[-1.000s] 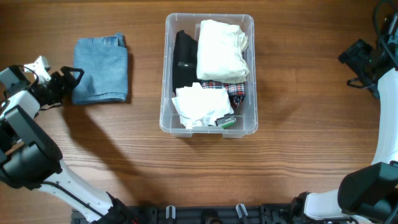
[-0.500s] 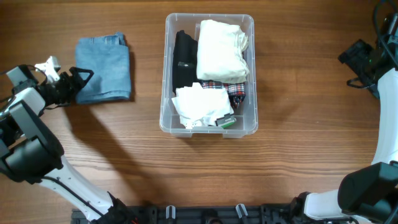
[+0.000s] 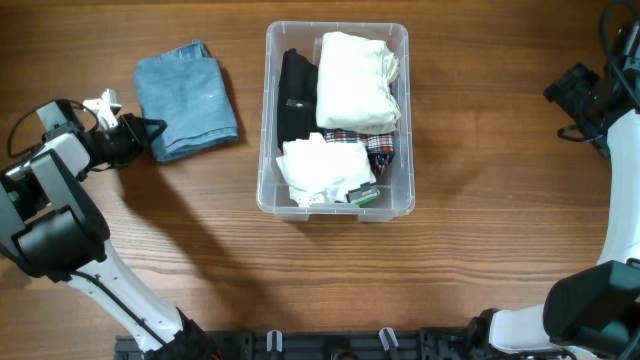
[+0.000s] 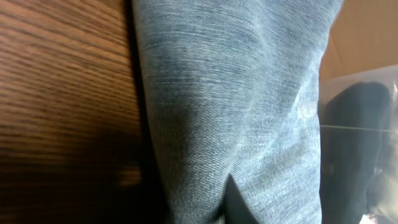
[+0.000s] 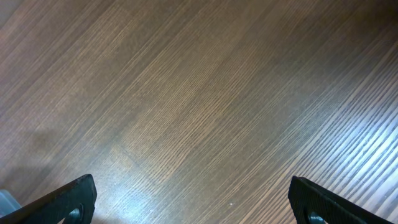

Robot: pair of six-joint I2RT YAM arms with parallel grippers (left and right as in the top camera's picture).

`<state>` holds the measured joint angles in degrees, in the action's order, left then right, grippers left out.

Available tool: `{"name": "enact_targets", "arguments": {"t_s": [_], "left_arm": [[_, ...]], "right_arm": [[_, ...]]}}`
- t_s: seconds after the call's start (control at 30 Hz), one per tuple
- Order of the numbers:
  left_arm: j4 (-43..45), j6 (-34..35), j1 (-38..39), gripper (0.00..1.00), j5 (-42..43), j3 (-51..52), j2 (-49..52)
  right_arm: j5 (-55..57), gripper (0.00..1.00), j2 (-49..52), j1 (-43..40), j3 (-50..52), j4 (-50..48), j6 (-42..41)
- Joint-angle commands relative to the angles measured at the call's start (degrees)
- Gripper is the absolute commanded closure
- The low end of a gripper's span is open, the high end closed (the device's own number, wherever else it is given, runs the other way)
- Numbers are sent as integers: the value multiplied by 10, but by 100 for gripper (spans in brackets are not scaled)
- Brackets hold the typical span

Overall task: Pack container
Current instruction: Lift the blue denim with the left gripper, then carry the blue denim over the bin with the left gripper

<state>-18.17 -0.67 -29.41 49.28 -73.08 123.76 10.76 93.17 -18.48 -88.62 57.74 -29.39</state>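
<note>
The container, a clear plastic bin, stands mid-table holding a cream folded cloth, a black garment, a plaid cloth and a white crumpled piece. To its left a folded blue denim cloth lies on the wood, slightly turned. My left gripper is shut on the denim's lower-left edge. In the left wrist view the denim fills the middle of the frame, hiding the fingers, with the bin's wall at the right. My right gripper stands open over bare wood at the far right.
Brown wooden tabletop all round the bin. The right arm's black cables hang at the top right corner. A small green item sits in the bin's front right corner.
My left gripper has shut on the denim cloth's edge and pulled it right, toward the bin; the cloth has turned a little. The right arm has not moved.
</note>
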Motion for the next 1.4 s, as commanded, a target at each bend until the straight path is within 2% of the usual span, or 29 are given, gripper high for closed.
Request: {"name": "enact_targets", "arguments": {"t_s": [0.0,0.13,0.23,0.47,0.7,0.9,1.0,1.2,1.3,1.37], "left_arm": [[-3,0,5,96,9,14,22],[38,1,-5,96,153,11,16],[38,47,-12,96,162,-1,-8],[49,63,-12,96,214,-5,-110],[91,154,-12,96,220,-5,-244],[136,252,6,96,277,-5,-360],[103,266,48,96,283,-5,-403],[-14,268,180,96,294,-5,-447],[-127,246,245,96,221,-5,-446],[-212,212,292,96,122,-5,-446]], "right_arm": [[3,0,3,0,1,-2,-8],[3,0,3,0,1,-2,-8],[3,0,3,0,1,-2,-7],[4,0,3,0,1,-2,-8],[3,0,3,0,1,-2,-8],[3,0,3,0,1,-2,-8],[3,0,3,0,1,-2,-8],[3,0,3,0,1,-2,-8],[4,0,3,0,1,-2,-8],[3,0,3,0,1,-2,-8]]}}
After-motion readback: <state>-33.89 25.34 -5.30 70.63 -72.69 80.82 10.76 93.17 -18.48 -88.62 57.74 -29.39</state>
